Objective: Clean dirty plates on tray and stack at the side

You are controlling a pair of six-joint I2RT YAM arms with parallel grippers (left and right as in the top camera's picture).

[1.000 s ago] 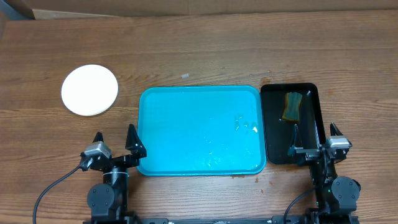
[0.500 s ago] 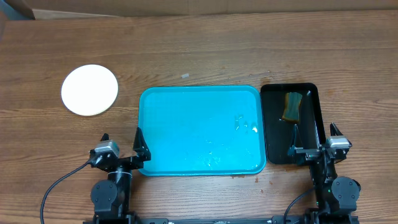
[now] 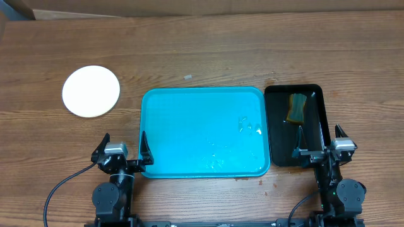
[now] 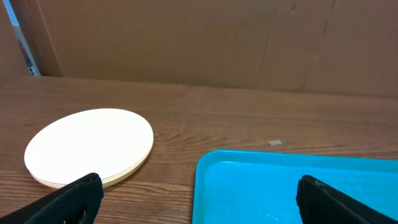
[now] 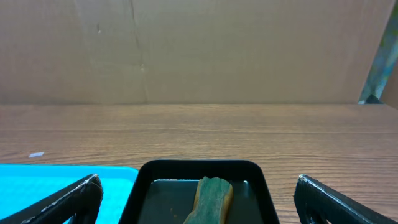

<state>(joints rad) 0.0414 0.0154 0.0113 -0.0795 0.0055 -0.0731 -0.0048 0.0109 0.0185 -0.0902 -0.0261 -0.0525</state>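
Note:
The turquoise tray (image 3: 202, 131) lies at the table's middle with no plates on it, only small wet specks. It also shows in the left wrist view (image 4: 298, 186) and the right wrist view (image 5: 62, 180). The plates (image 3: 91, 91) sit as a white stack on the wood at the far left, also seen in the left wrist view (image 4: 90, 146); no smear shows on the top one. My left gripper (image 3: 124, 150) is open and empty at the tray's front left corner. My right gripper (image 3: 317, 144) is open and empty over the black tray's front end.
A narrow black tray (image 3: 314, 101) stands right of the turquoise tray and holds a green-and-yellow sponge (image 3: 297, 108), also in the right wrist view (image 5: 211, 198). A small scrap (image 3: 187, 77) lies on the wood behind the tray. Cardboard walls stand at the back.
My left gripper has swung right and now points straight ahead at the tray's front left corner. The right arm has not moved.

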